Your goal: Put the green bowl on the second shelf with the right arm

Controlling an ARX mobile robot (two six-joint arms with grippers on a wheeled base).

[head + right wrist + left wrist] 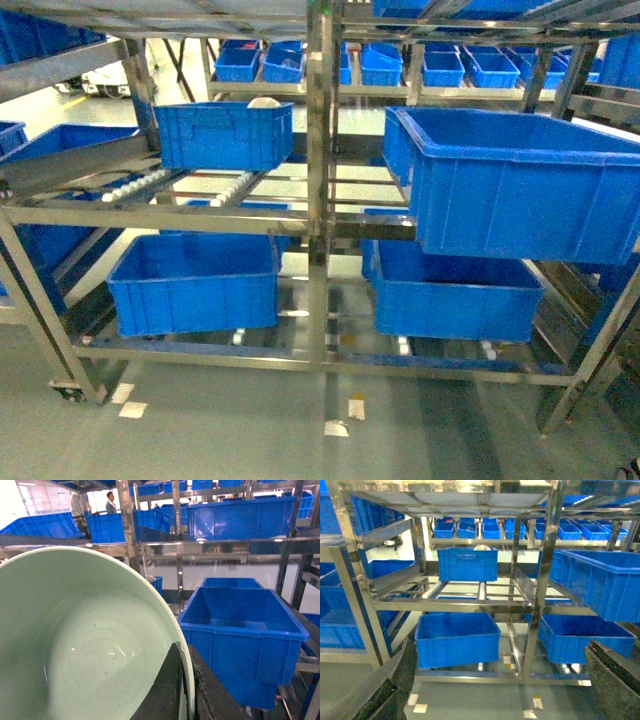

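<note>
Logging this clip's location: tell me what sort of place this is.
Most likely a warehouse or factory storage area. Stainless steel racks with roller shelves hold many blue plastic bins, more rows of them stand behind, and the floor is painted concrete. The right gripper holds the green bowl.

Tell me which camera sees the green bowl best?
The right wrist view. The green bowl fills the left of the picture, with the right gripper pinching its rim. The head and left wrist views show only shelves and blue bins, no green bowl.
</note>
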